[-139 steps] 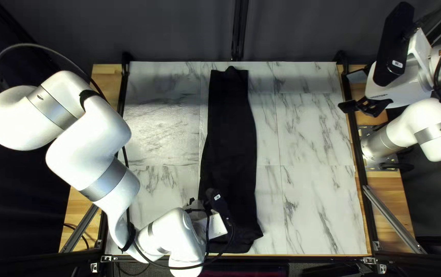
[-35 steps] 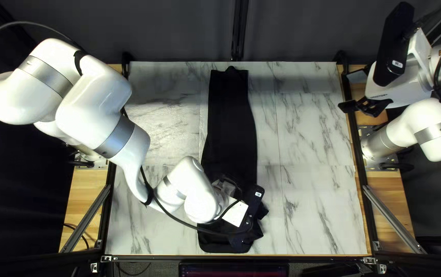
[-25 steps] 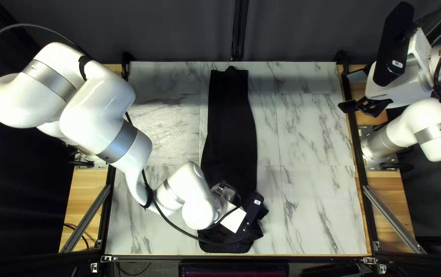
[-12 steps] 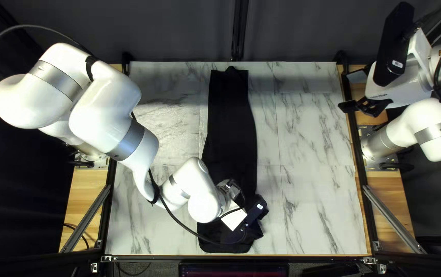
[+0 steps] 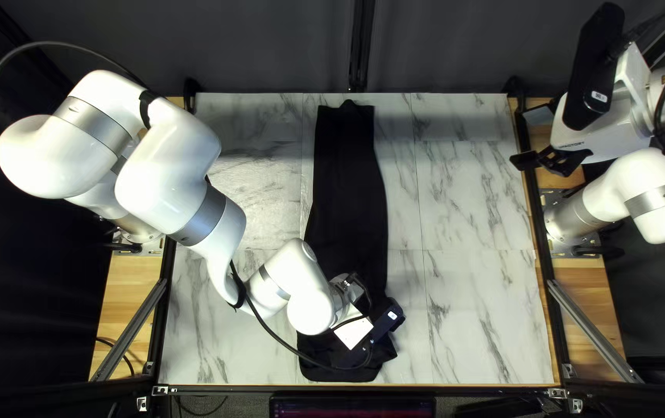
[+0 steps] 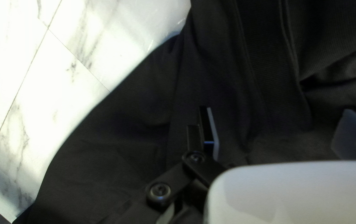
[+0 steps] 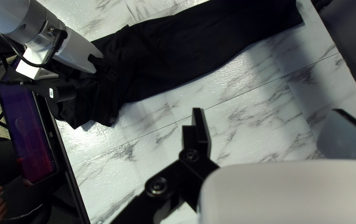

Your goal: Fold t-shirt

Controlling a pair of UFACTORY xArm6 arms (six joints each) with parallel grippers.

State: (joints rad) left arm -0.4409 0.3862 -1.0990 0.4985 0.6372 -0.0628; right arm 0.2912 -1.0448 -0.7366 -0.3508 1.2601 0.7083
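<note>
Marbled surface (image 5: 479, 310). Dark garment (image 5: 348, 193) runs down its middle, rumpled at the near end. Left hand (image 6: 278, 114) open over that end; right hand (image 7: 267, 118) open, well apart. Likely light, limp; pinch layered edge (image 6: 290, 54), plies together.

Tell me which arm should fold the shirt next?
My left arm, probably: its open fingers are over the black shirt, while the fingers of my right arm are away by the table's edge.

A robotics lab: white robot arms (image 5: 166, 166) stand at both sides of a marble-patterned worktop (image 5: 479, 310), with metal rails (image 5: 594, 331), a dark curtain (image 5: 270, 46) behind and a monitor (image 7: 26, 128) by its near edge.
</note>
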